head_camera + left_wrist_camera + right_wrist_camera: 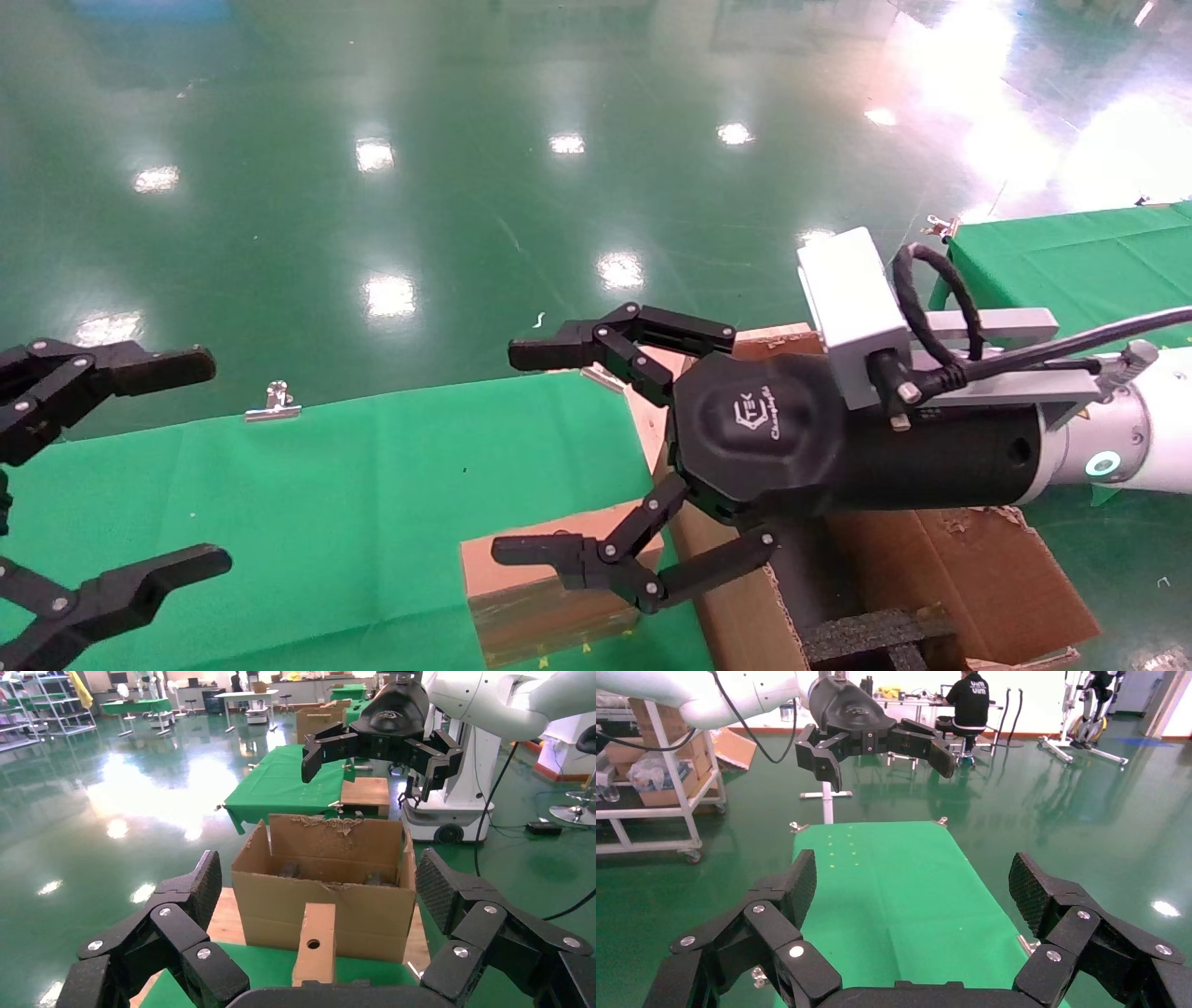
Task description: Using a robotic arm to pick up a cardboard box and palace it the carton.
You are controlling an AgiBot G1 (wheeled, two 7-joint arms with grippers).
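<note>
**Right claw spread above box**

Head view: right claw (540, 457) released, hovering over cardboard box (549, 596) at 6 o'clock on green bench (326, 503); carton (941, 578) just right of the box. Left claw (130, 466) released, at 9 o'clock.

Left wrist view: cardboard box (314, 945) just in front of carton (323, 881).

We stand on a glossy green floor (372, 186) mirroring ceiling lights; green-clothed tables (137, 705) and shelving (35, 702) line the hall, and a seated worker (968, 702) faces a desk.

cardboard box (540, 606) partly behind right fingers (559, 552), carton (941, 578) cut by frame edge
</note>
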